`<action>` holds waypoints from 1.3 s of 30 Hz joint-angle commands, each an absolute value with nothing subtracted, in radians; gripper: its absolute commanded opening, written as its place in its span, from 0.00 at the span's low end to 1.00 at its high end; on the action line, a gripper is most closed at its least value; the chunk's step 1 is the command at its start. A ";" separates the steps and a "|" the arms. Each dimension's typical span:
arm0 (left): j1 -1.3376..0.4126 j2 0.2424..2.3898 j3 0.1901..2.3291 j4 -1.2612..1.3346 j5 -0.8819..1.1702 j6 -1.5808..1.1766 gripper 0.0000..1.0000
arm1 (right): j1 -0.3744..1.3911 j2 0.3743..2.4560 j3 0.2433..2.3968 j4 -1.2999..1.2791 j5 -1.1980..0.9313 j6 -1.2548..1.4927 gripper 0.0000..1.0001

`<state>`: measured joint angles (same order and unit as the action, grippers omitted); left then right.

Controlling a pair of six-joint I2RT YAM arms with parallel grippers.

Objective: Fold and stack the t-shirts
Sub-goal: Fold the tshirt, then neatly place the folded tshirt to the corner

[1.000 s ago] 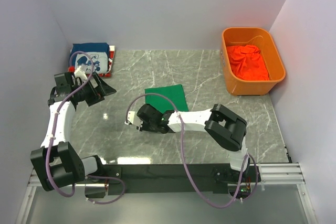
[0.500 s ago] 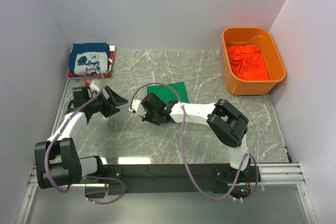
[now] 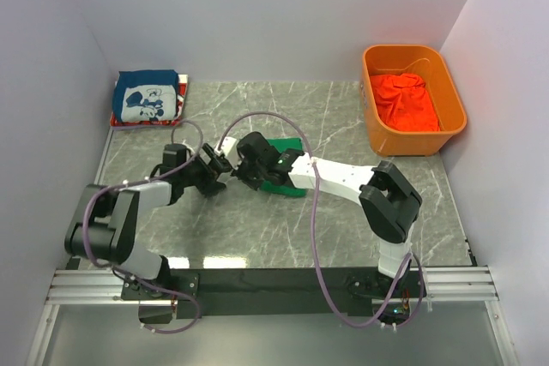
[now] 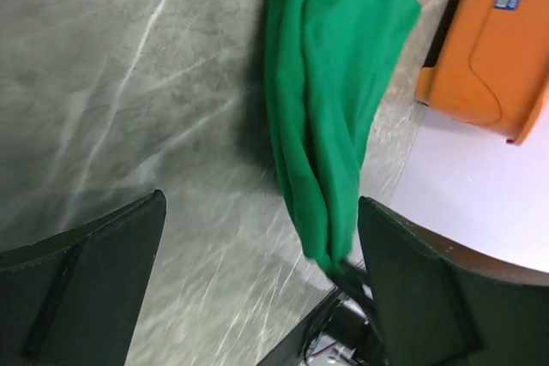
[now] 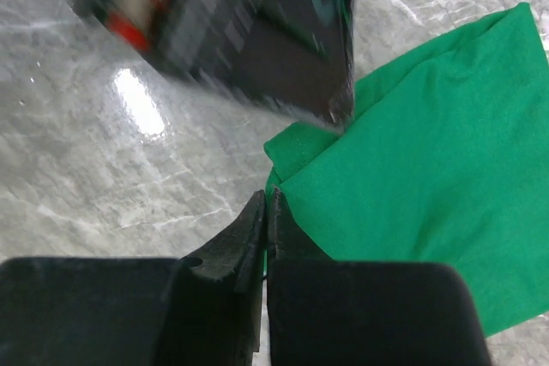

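Note:
The folded bright green t-shirt (image 3: 287, 179) lies mid-table. My right gripper (image 3: 240, 172) is shut on its left edge; in the right wrist view the closed fingers (image 5: 266, 203) pinch the hem of the green cloth (image 5: 429, 169). My left gripper (image 3: 220, 166) is open just left of it. In the left wrist view the green shirt (image 4: 330, 100) tapers down between the spread fingers (image 4: 257, 289) to the right gripper's tips. The dark blue printed t-shirt (image 3: 147, 100) lies on the red one (image 3: 183, 93) at the back left. The orange-red t-shirt (image 3: 405, 100) is in the bin.
The rigid orange bin (image 3: 453, 100) stands at the back right against the wall, and shows in the left wrist view (image 4: 497, 40). Walls close the table on the left, back and right. The left gripper's body shows blurred in the right wrist view (image 5: 240, 32).
My left arm has swung from the back-left stack down to the table's middle, beside the green shirt. My right gripper has closed on the shirt's left edge and lifted it.

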<state>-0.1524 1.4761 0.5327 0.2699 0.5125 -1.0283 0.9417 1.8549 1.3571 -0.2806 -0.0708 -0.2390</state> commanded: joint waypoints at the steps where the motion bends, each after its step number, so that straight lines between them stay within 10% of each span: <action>1: -0.210 1.544 0.578 0.428 0.433 -1.155 0.99 | 0.936 1.844 1.425 -0.256 -0.089 -0.180 0.00; 9: -0.294 1.721 0.686 0.483 0.390 -1.252 1.00 | 0.931 1.876 1.477 -0.249 -0.104 -0.109 0.00; 16: -0.318 1.805 0.799 0.440 0.351 -1.217 0.81 | 0.931 1.914 1.525 -0.247 -0.080 -0.074 0.00; 24: -0.308 1.876 0.899 0.422 0.393 -1.155 0.23 | 0.920 1.922 1.534 -0.267 -0.060 -0.066 0.00; 25: -0.301 1.879 0.934 0.411 0.399 -1.116 0.07 | 0.916 1.922 1.540 -0.284 -0.049 -0.066 0.04; 30: -0.270 1.913 1.153 0.148 0.341 -0.805 0.01 | 0.836 1.826 1.490 -0.316 -0.051 -0.037 0.64; 39: -0.192 2.069 1.649 -0.218 0.206 -0.401 0.01 | 0.649 1.720 1.388 -0.386 -0.081 -0.130 0.68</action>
<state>-0.2264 2.0411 1.5463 -0.0826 0.2554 -0.5884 0.6800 1.7718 1.4117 -0.3454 -0.0723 -0.0917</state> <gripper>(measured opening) 0.122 0.678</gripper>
